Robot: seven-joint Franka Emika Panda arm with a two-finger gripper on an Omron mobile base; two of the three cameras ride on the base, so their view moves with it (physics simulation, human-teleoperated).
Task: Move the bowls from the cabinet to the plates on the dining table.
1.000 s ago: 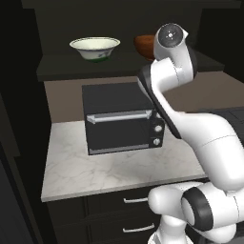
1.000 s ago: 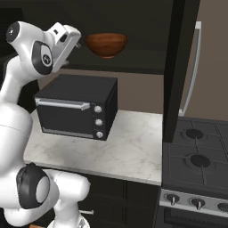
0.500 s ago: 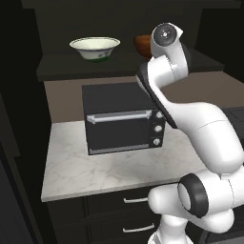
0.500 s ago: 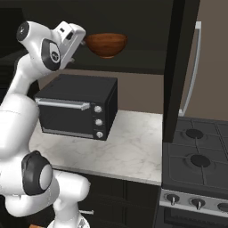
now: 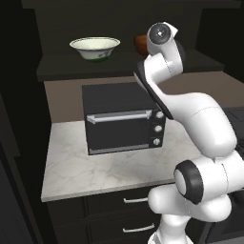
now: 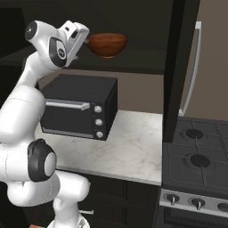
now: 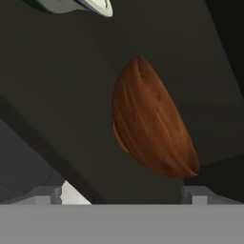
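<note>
The open cabinet shelf [image 5: 71, 66] carries both bowls. The cream-white bowl [image 5: 94, 47] with a green pattern stands at its left, and its rim [image 7: 90, 5] peeks in at the top of the hand view. The reddish-brown wooden bowl [image 6: 107, 44] stands to its right, half hidden behind the arm [image 5: 139, 44] in the left base view. My gripper [image 6: 83, 39] is at shelf height just beside the brown bowl [image 7: 152, 128]. It is open [image 7: 121, 196], its tips wide apart, and the bowl lies ahead of them, untouched. The dining table and plates are out of view.
A black toaster oven [image 5: 124, 119] sits on the small marble counter [image 5: 95, 167] right under the shelf. The open cabinet door [image 6: 178, 67] with its silver bar handle [image 6: 193, 71] stands to the right, above a stove [image 6: 196, 156]. Dark drawers [image 5: 124, 214] lie below the counter.
The arm has lifted and reached forward, bringing the hand closer to the brown bowl. Both bowls are unmoved, and the gripper has stayed open.
</note>
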